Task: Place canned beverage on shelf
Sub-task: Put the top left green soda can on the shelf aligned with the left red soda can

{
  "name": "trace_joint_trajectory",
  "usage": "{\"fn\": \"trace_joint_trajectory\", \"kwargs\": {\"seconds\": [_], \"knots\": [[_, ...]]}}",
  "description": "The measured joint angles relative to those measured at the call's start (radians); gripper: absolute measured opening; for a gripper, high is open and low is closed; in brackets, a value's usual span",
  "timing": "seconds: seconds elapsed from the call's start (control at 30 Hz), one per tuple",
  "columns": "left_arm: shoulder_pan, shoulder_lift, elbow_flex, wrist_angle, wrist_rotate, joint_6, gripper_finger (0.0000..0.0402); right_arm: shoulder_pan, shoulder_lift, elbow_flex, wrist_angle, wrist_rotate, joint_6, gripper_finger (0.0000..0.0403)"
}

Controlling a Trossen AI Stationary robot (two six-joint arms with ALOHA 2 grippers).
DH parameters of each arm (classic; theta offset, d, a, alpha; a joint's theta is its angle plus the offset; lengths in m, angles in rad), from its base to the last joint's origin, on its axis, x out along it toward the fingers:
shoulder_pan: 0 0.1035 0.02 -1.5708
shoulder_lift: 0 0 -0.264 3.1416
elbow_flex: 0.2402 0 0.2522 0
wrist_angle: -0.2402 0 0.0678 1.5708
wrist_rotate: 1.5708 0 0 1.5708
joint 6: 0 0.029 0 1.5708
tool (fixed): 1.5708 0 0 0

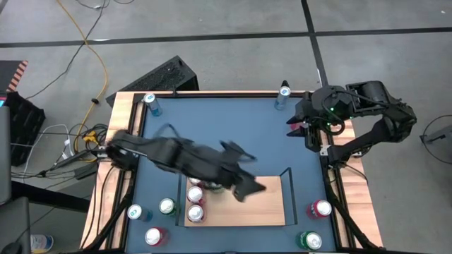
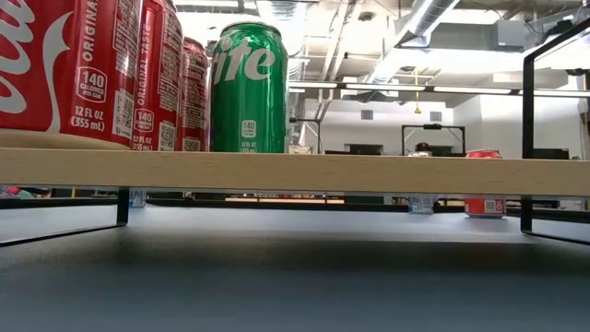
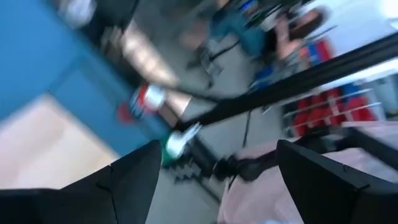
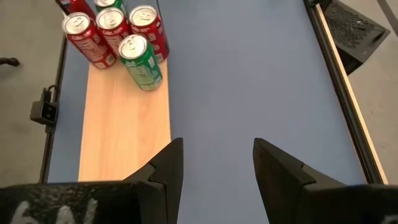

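The shelf (image 1: 261, 204) is a light-wood board with black end rails, standing on the blue table near its front edge. Several cans stand upright on its left end: red ones (image 4: 84, 37) and a green one (image 4: 140, 59), which also show in the low view as red cans (image 2: 83, 69) and a green can (image 2: 249, 88). My left gripper (image 1: 248, 187) hovers blurred above the shelf, open with nothing between its fingers (image 3: 217, 149). My right gripper (image 1: 300, 123) waits raised over the table's far right, open and empty (image 4: 217, 146).
Loose cans stand on the table left of the shelf (image 1: 166, 206) and right of it (image 1: 321, 208), with a green one (image 1: 311, 241) at the front right. Two light-blue cans stand at the far edge. The shelf's right part (image 4: 124, 137) is bare wood.
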Motion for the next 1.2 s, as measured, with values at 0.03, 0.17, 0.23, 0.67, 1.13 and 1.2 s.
{"fn": "trace_joint_trajectory", "kwargs": {"seconds": [0.03,0.17,0.23,0.67,1.13,1.2], "knots": [[-0.001,-0.027,0.000,0.019,-0.014,0.049,0.0302,0.003,0.000,0.000,0.002,0.000,0.000,0.0175],[-0.008,-0.105,0.001,0.035,-0.028,0.112,0.0302,0.014,0.010,0.000,0.009,0.000,0.000,0.0175],[-0.009,-0.129,0.001,0.027,-0.031,0.084,0.0302,0.023,0.011,0.000,0.011,0.000,0.000,0.0175],[0.011,-0.126,-0.002,-0.010,0.004,0.055,0.0302,0.209,0.055,0.000,0.176,-0.005,-0.052,0.0175],[0.103,-0.290,-0.002,-0.039,-0.204,0.379,0.0302,0.197,0.138,0.000,0.350,-0.011,-0.321,0.0175],[0.080,-0.341,-0.002,-0.061,-0.256,0.425,0.0302,0.183,0.144,-0.002,0.380,-0.016,-0.357,0.0175]]}}
